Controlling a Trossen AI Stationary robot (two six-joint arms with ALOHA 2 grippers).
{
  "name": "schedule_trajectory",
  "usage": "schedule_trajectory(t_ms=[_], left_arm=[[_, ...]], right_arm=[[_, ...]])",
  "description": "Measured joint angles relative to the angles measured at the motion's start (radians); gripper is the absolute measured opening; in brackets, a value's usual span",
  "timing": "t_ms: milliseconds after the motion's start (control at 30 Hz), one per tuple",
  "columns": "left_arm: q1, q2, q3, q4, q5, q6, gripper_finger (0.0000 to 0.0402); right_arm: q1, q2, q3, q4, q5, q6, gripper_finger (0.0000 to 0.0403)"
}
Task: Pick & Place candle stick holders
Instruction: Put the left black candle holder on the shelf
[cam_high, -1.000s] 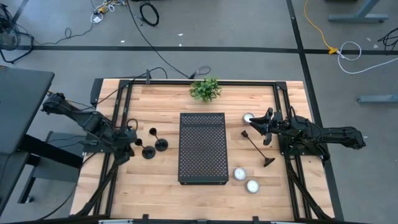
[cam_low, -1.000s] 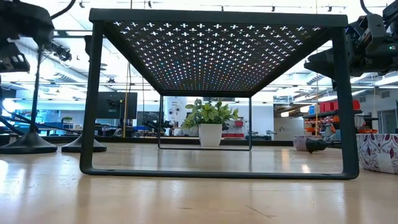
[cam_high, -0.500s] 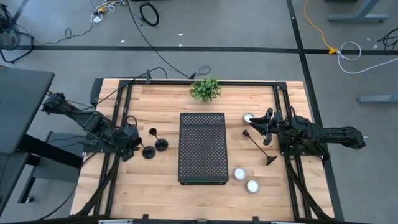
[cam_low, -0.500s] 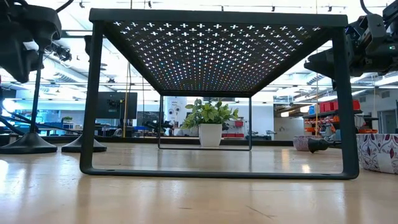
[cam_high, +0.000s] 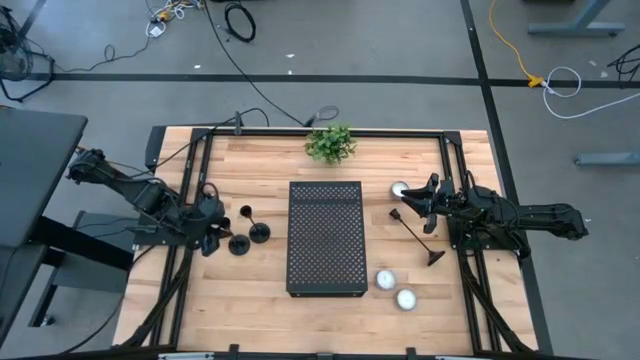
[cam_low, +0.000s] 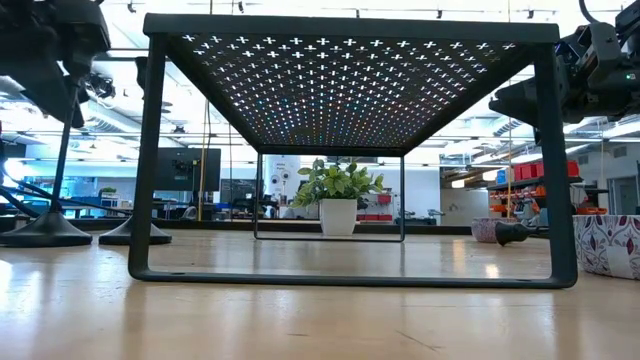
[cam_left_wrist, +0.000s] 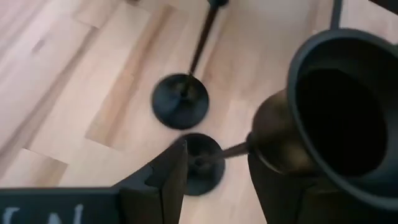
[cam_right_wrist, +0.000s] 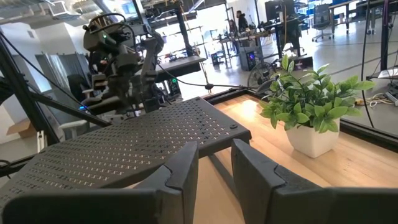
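Two black candle stick holders stand upright on their round bases left of the tray, the nearer one and the farther one. My left gripper is open above the nearer holder. In the left wrist view its fingers stand on either side of that holder's stem, with the cup top close by one finger. The third holder lies on its side right of the tray. My right gripper is open and empty just beyond that holder's cup end. My left gripper comes at the nearer holder from above, slanting down, its fingers open on either side of the stem. The cup top shows right against one finger. I cannot tell whether they touch. The holder stands on its base.
The black perforated tray stands on legs at the table's middle. A potted plant is at the far edge. White tealights lie at the right: one by my right gripper, two near the front.
My left gripper has moved toward the table's right edge, over the nearer standing holder, so that its open fingers now straddle the stem. Both standing holders have stayed in place.
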Motion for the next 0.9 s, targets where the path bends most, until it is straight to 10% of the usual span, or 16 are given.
schedule_trajectory(t_ms=[533, 900], left_arm=[[0.000, 0.054, 0.000, 0.004, -0.116, -0.001, 0.0149], [0.000, 0.113, 0.001, 0.026, -0.101, 0.002, 0.0017]], right_arm=[[0.000, 0.000, 0.000, 0.000, 0.000, 0.000, 0.0096], [0.000, 0.000, 0.000, 0.000, 0.000, 0.000, 0.0096]])
